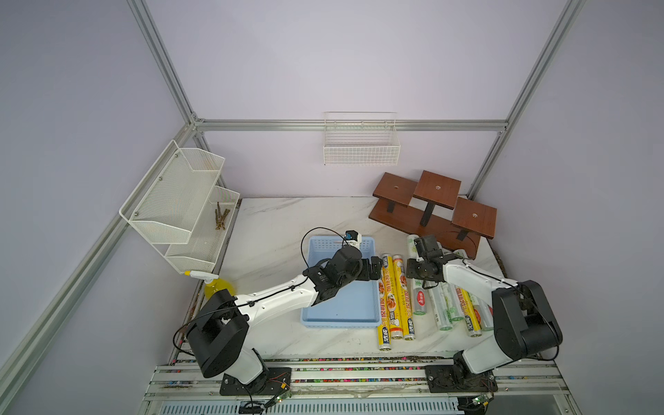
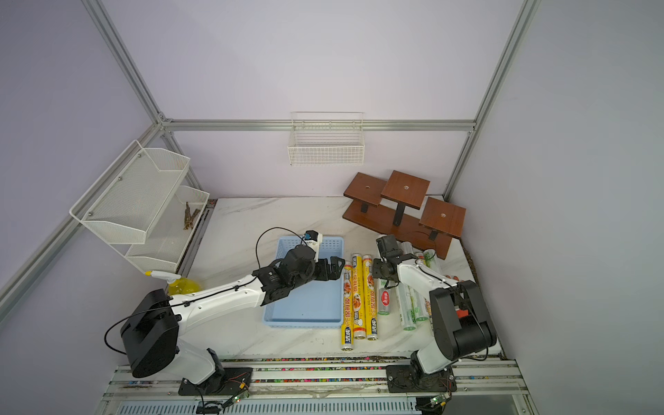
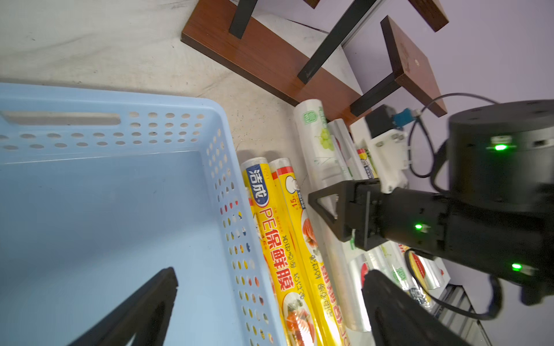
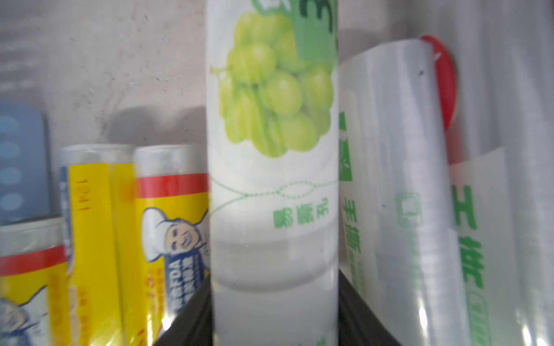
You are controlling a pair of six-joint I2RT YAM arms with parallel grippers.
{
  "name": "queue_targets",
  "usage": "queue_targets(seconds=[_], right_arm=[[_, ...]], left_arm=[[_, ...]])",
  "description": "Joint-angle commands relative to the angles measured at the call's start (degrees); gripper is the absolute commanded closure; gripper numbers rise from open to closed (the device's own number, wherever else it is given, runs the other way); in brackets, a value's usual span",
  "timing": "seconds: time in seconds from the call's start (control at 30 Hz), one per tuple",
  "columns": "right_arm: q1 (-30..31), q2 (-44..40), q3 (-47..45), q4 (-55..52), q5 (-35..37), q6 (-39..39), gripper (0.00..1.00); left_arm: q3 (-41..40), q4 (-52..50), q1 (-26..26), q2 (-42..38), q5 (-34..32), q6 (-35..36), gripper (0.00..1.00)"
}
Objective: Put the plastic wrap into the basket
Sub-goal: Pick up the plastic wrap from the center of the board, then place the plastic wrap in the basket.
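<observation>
You will find the translucent white roll of plastic wrap printed with green grapes [image 4: 272, 179] on the right half of the white marble-pattern tabletop [image 1: 287, 222], lying lengthwise among the other rolls. The right gripper [image 4: 274, 323] is clamped on it, with a dark finger [image 4: 186, 317] against each side. You cannot tell whether the roll is clear of the table. Three yellow rolls with food pictures [image 1: 395, 298] lie side by side to its left, the nearest touching or almost touching the right long wall of the shallow light-blue perforated plastic basket [image 1: 337, 325]. Further translucent and yellow rolls [image 1: 445, 305] lie packed together to its right, partly hidden under the right arm. All the rolls lie outside the basket, which sits flat at the table's centre. The left gripper [image 1: 375, 267] hangs over that same basket wall with its jaws spread wide and holding nothing. In the left wrist view one finger is over the basket floor and the other over the rolls. Behind the rolls stands a brown wooden stepped stand [image 1: 436, 188]. A white wire grid basket [image 1: 361, 151] hangs on the back wall, a white two-tier mesh rack [image 1: 179, 201] is fixed at the left, and a yellow spray bottle [image 1: 217, 287] stands below the rack.
</observation>
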Motion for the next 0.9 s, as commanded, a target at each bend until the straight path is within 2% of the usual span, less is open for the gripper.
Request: queue_targets(seconds=[0.0, 0.23, 0.4, 0.87], right_arm=[[0.3, -5.5, -0.5, 1.4, -0.3, 1.3, 0.67], [0.5, -13.1, -0.9, 0.0, -5.9, 2.1, 0.68], [1.9, -15.2, -0.1, 1.2, -13.3, 4.7, 0.68], [16.2, -15.7, 5.1, 10.4, -18.4, 17.2, 0.69]], left_arm=[[-1.9, 0.5, 0.9, -3.8, -3.1, 3.6, 0.0], [-3.9, -5.0, 4.7, -9.7, -6.1, 4.9, 0.0], [-7.8, -5.0, 6.9, -14.2, -7.9, 4.9, 0.0], [-16.7, -9.6, 15.7, -26.4, -12.0, 4.8, 0.0]])
